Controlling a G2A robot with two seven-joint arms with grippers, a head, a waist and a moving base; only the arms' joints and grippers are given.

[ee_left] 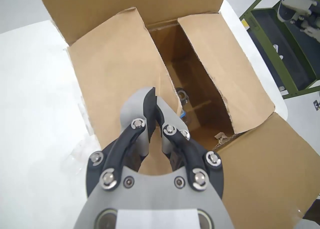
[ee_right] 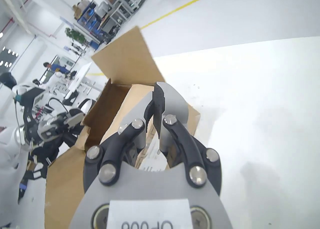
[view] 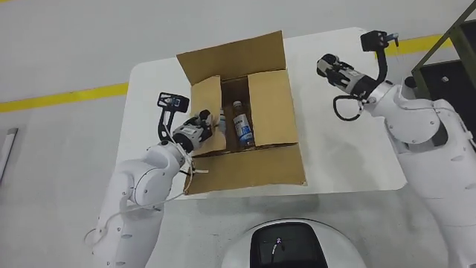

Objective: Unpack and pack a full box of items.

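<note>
Box (view: pixel 245 170) of brown cardboard sits in the middle of the white table (view: pixel 349 156), open, with all 4 flaps loose. The far flap (view: pixel 232 58) stands up and leans away, and the near flap (ee_left: pixel 262 159) lies out flat toward the robot. The left flap (ee_left: pixel 112 64) and right flap (ee_left: pixel 220 64) tilt inward, leaving a narrow slot between their torn edges.

Through that slot 1 bottle (view: pixel 242 126) with a blue label lies on the box floor. A second bottle (view: pixel 222 120) lies just beside it, half hidden under the left flap.

The left gripper (ee_left: pixel 150 99) hangs over the left flap, close to its inner edge, its fingers pressed together. A bottle cap shows in the slot just beside them.

The right gripper (ee_right: pixel 156 99) is in the air over bare table to the right of the box, well apart from it, fingers also together and pointing toward the far right corner of the box.

Bare table runs along the right side and the near right corner. On the left, a wide strip of bare table lies between the box wall and the table edge. A green rack (view: pixel 446 41) stands past the table's right edge.
</note>
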